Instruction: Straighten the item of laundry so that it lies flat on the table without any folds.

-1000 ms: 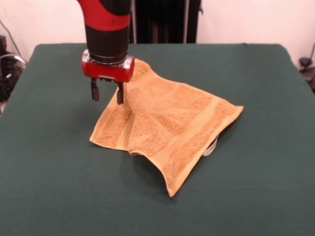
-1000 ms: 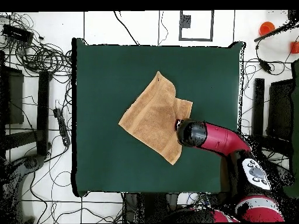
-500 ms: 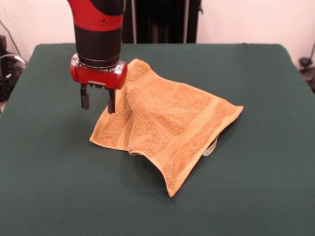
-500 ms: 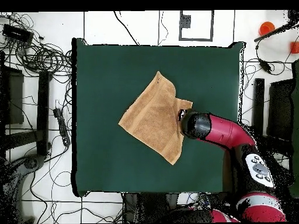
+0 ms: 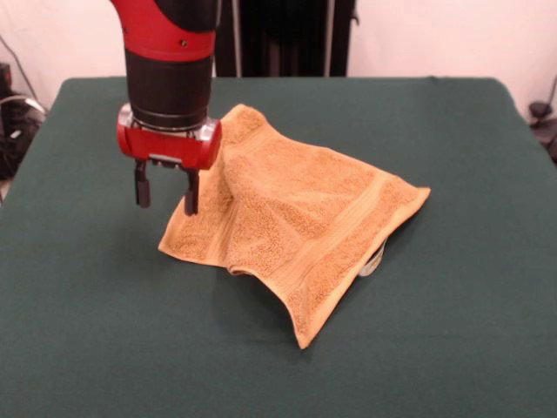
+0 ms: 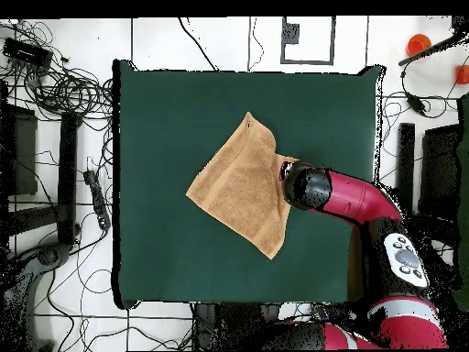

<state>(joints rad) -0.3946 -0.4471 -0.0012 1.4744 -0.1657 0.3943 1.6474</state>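
The item of laundry [image 5: 296,218] is a golden-orange terry towel lying rumpled near the middle of the dark green table [image 5: 452,331], with paler woven bands and a small white tag [image 5: 374,261] peeking out at its right edge. One fold bulges along its near side. My gripper [image 5: 164,193] hangs open just above the towel's left edge, nothing between its fingers. In the overhead view the towel [image 6: 240,188] sits mid-table and the arm's head [image 6: 307,186] covers its right corner, hiding the gripper.
Cables and equipment [image 6: 55,82] crowd the floor left of the table. An orange object [image 6: 419,42] lies on the floor at the top right. Dark stands [image 5: 287,35] rise behind the table's far edge.
My gripper has shifted left along the towel's edge and stayed at about the same height. The towel has kept its shape and place.
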